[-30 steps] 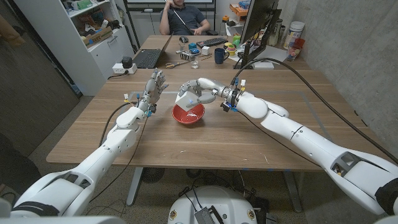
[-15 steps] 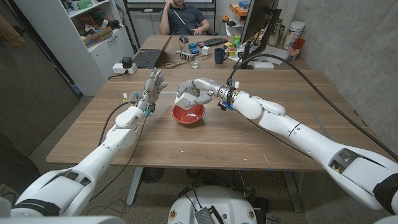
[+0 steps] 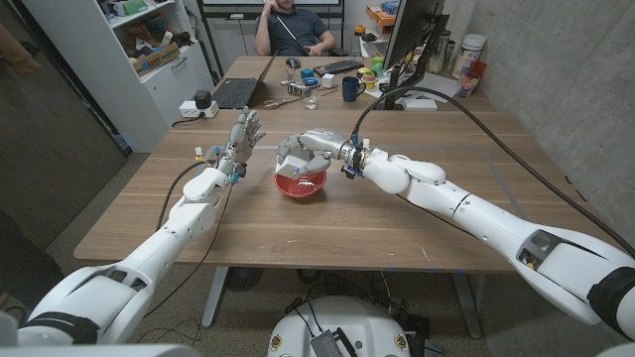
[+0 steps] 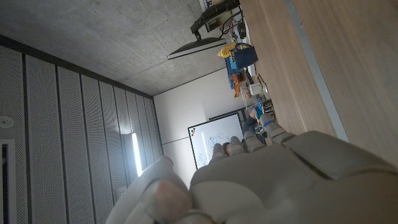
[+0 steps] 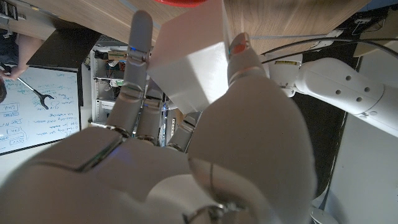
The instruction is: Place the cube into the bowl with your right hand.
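Now, head view: your right hand (image 3: 303,152) holds the cube (image 3: 295,164) just above the red bowl (image 3: 301,182) on the table (image 3: 417,233).
Left hand (image 3: 244,132): upright beside the bowl, fingers spread, holding nothing.
Right wrist view: cube (image 5: 189,65) is pinched between a finger and the thumb on opposite faces; right hand (image 5: 180,143) is wrapped behind it.
Handling: it looks stiff, smooth and probably light, so you should keep flat faces under the pads.
Pointing: tilted, one corner toward the bowl; a cube has no long axis.
Left wrist view: left hand (image 4: 261,180) seen from behind.
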